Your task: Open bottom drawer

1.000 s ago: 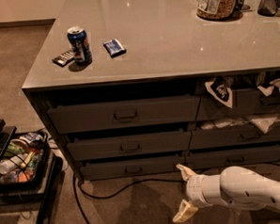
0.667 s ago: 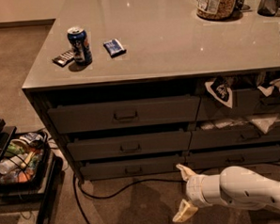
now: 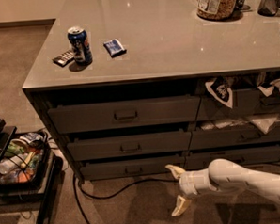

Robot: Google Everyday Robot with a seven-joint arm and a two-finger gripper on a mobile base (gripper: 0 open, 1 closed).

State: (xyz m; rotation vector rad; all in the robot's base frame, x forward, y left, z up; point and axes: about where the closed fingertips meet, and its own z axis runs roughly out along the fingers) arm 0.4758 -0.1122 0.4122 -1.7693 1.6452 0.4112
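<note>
The counter point(image 3: 183, 45) has a smooth, glossy grey top; near its front-left corner stand a blue soda can point(image 3: 79, 44), a flat dark packet point(image 3: 114, 47) and a small dark bar point(image 3: 64, 57), and a round jar point(image 3: 217, 1) sits at the back edge. Under the front edge, towards the left corner, three matt dark-grey drawers are stacked. The bottom drawer point(image 3: 105, 169) is the slimmest, a long, shallow front with a small rectangular handle in the middle, just above the carpet. The gripper point(image 3: 178, 188), pale and rounded on a smooth white arm, hovers low over the carpet just right of that drawer's front, its two cream fingers point(image 3: 174, 169) spread wide and holding nothing. A black cable point(image 3: 117, 191) curls across the carpet. Compared with a second ago, the gripper has shifted slightly left, towards the drawer stack; the drawers look unchanged.
</note>
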